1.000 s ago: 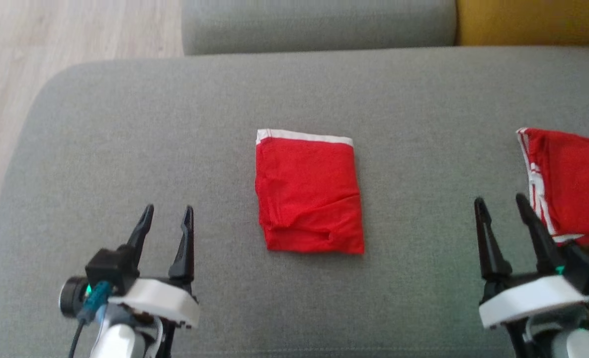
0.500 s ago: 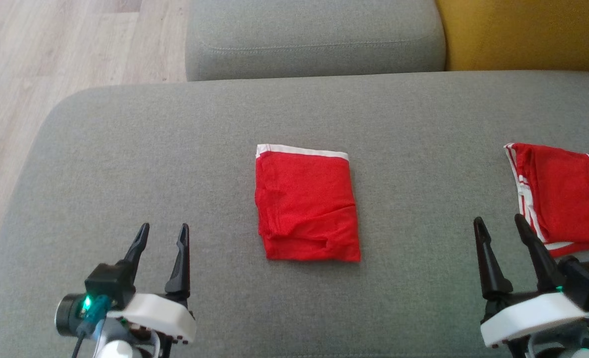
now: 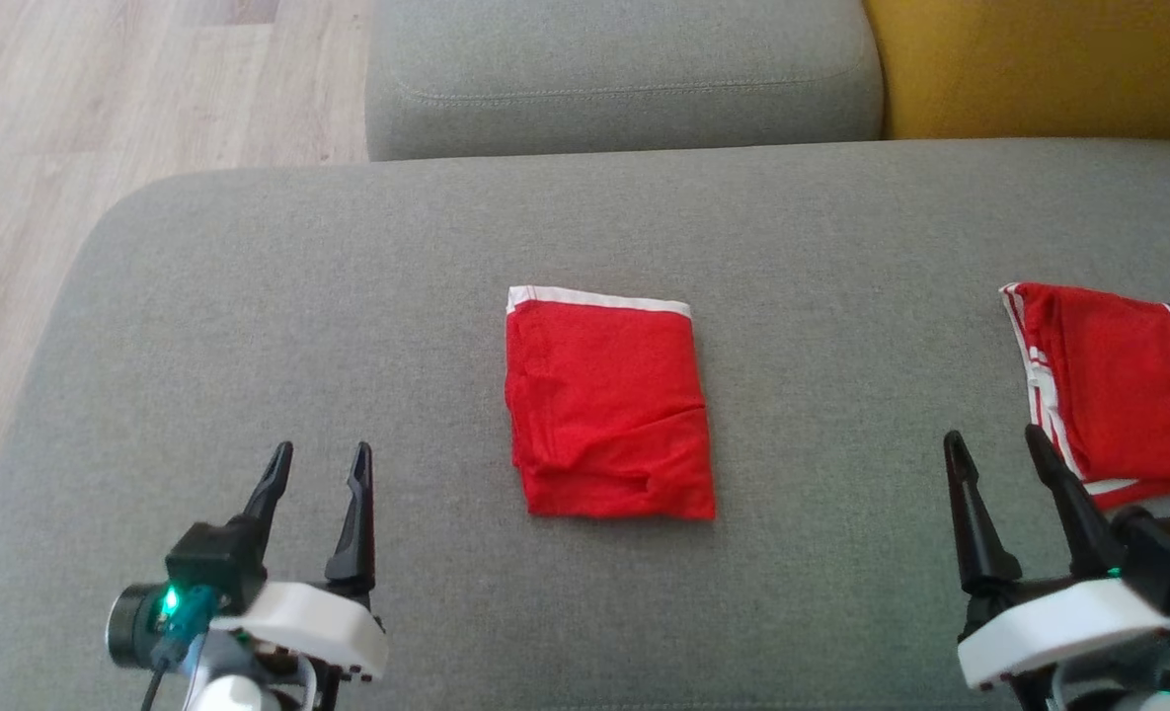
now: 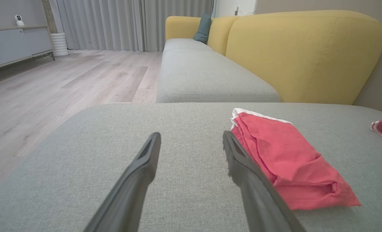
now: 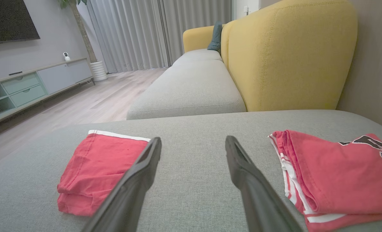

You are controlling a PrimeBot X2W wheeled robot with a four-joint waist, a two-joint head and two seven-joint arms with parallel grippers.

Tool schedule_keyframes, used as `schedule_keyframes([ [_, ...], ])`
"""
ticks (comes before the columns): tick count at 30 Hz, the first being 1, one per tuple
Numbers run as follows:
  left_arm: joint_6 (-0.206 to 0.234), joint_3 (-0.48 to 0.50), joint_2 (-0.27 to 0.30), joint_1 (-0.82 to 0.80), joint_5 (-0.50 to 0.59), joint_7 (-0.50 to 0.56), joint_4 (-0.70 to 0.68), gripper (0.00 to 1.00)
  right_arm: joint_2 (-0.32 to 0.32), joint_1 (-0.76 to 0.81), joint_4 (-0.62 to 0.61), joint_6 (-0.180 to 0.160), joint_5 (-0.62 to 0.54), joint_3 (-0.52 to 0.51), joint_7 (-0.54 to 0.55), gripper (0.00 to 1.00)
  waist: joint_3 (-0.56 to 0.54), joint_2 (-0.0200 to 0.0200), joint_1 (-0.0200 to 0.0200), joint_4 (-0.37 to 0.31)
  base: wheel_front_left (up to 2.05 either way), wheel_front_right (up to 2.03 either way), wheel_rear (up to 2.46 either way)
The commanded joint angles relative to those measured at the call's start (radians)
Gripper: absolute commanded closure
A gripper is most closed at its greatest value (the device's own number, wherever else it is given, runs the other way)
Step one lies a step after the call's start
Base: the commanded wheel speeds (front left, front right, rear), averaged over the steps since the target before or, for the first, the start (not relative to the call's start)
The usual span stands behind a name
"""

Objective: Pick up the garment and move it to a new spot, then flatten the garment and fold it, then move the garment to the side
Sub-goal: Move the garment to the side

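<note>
Red garment (image 3: 609, 405), folded into a small block, white band on its far edge. Lies flat in the middle of the grey seat (image 3: 249, 296), touching no tool. Left gripper (image 3: 323, 452) at the near left, well apart from it, fingers spread wide, nothing between them. Right gripper (image 3: 993, 436) at the near right, fingers just as wide, also holding nothing, just beside a second red top (image 3: 1118, 385) with white stripes at the right edge. Looks folded already, so probably time for the last step: moving it to the side. Next, likely: reach in with one tool to a near edge of the block, come down low, pinch all the layers at once, then lift and carry it gently to a bare spot. Risk of falling open with a pinch on the top layer alone.
</note>
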Motion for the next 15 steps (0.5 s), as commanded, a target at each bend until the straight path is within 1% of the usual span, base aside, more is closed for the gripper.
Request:
schedule_keyframes([
  [1, 0.008, 0.027, 0.016, -0.033, -0.004, -0.001, -0.037, 0.0, -0.006, -0.023, -0.04, -0.001, -0.007, 0.015, 0.006, 0.0, 0.0, 0.0, 0.0, 0.001, 0.0, 0.0, 0.0],
  [11, 0.016, 0.018, 0.019, -0.048, 0.0, -0.008, -0.04, 0.0, -0.006, -0.029, -0.035, -0.001, -0.007, 0.007, 0.02, 0.0, 0.011, 0.0, 0.0, 0.013, 0.0, 0.0, 0.0],
  [15, 0.016, 0.014, 0.016, -0.09, 0.004, -0.019, -0.067, 0.0, -0.009, -0.074, 0.005, -0.001, -0.011, 0.011, 0.034, 0.0, 0.066, 0.0, 0.0, 0.047, 0.0, 0.0, 0.0],
])
